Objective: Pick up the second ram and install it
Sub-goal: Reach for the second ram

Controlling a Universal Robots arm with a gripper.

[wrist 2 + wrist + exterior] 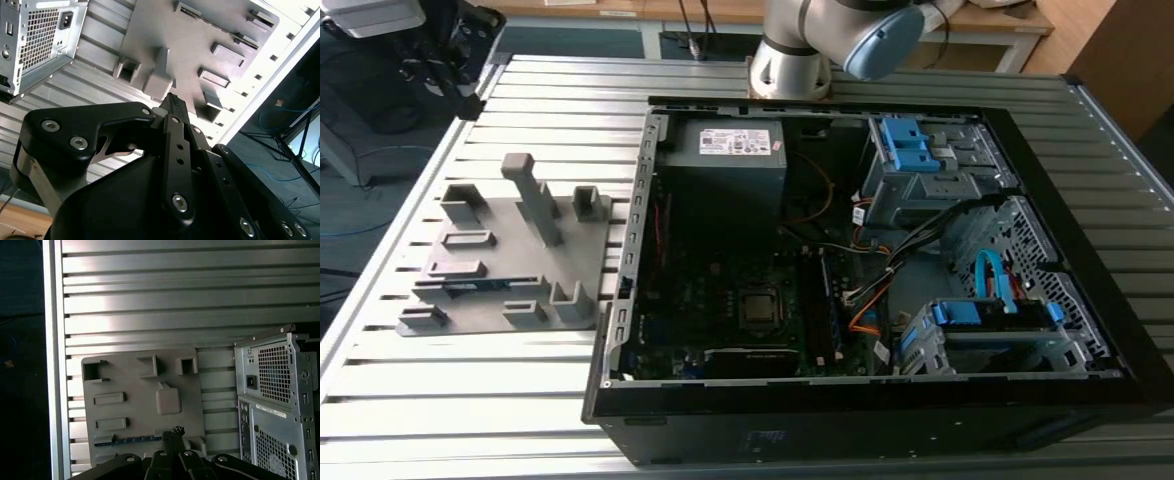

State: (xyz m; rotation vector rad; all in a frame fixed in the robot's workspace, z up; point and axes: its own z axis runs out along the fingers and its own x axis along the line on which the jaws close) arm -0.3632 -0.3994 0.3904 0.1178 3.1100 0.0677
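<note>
The second ram [462,288] is a thin dark blue strip lying in a slot of the grey plastic fixture [576,268], near that fixture's front edge at the exterior view's left. In the first wrist view the ram [131,440] runs along the fixture [140,405], just beside the gripper's tips in the picture. My gripper [172,432] hangs well above the fixture with its black fingers pressed together and nothing between them. The second wrist view shows the same gripper [173,100] against the fixture [200,40].
An open computer case [881,425] lies on the slatted metal table [467,400], right of the fixture, with motherboard, cables and blue drive cages inside. Its rear panel [275,390] stands close to the fixture. The arm's base [790,60] is behind the case.
</note>
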